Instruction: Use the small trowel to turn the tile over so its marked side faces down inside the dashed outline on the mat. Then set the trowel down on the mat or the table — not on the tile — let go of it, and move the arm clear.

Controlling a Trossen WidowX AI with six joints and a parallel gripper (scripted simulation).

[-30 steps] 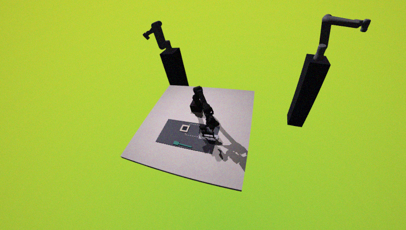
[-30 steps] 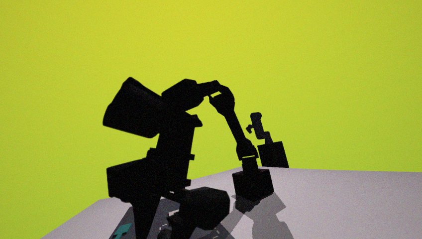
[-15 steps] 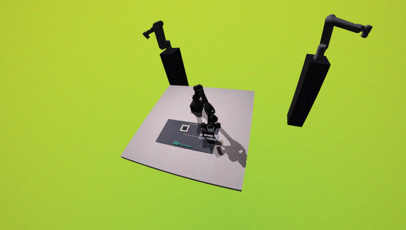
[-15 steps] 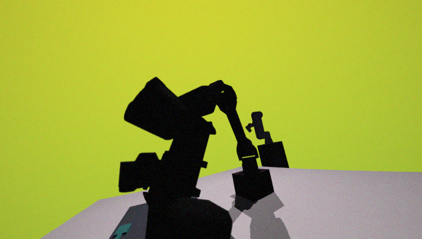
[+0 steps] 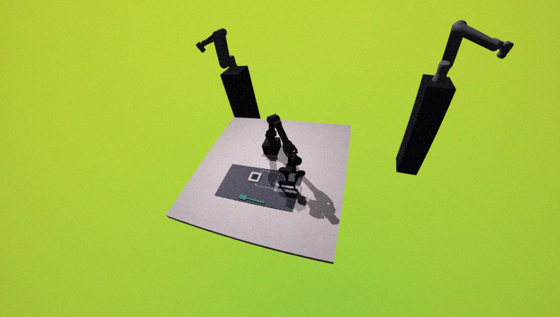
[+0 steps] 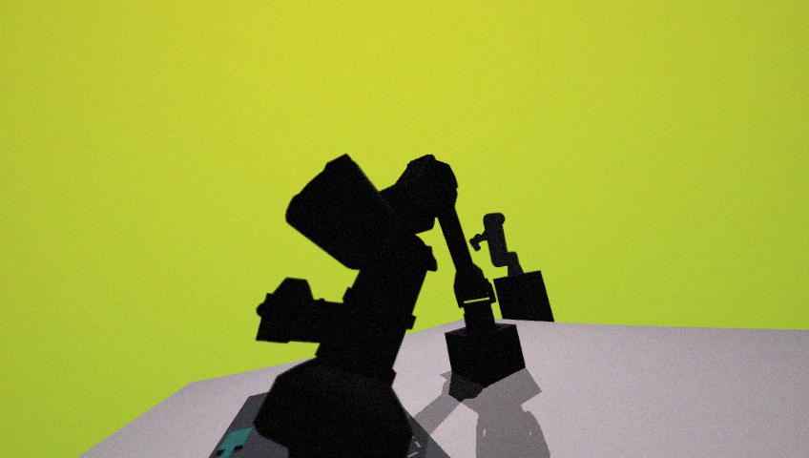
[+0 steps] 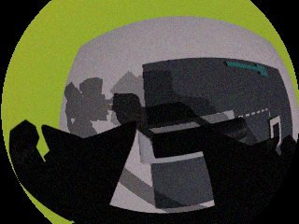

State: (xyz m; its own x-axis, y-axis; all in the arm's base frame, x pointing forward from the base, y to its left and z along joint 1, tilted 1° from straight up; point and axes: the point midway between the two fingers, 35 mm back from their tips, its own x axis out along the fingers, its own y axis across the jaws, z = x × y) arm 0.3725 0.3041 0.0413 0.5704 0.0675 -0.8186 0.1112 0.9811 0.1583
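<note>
The teal trowel (image 5: 245, 197) (image 6: 240, 436) (image 7: 245, 66) lies on the mat near its front edge. The tile (image 5: 254, 176) (image 7: 276, 130) is light with a dark square showing on top. It lies flat at the left side of the dashed outline (image 5: 265, 187) (image 7: 254, 113). My gripper (image 5: 290, 186) (image 7: 168, 129) is open, over the right part of the mat, away from trowel and tile. In the exterior view the arm's dark body hides the tile, and the fingertips cannot be made out.
A light plate-like object (image 7: 192, 122) with a dark bar lies beneath my fingers. The dark grey mat (image 5: 230, 188) lies on the pale table (image 5: 204, 196). Two more arms on dark pillars (image 5: 240, 92) (image 5: 426, 129) stand beyond the table.
</note>
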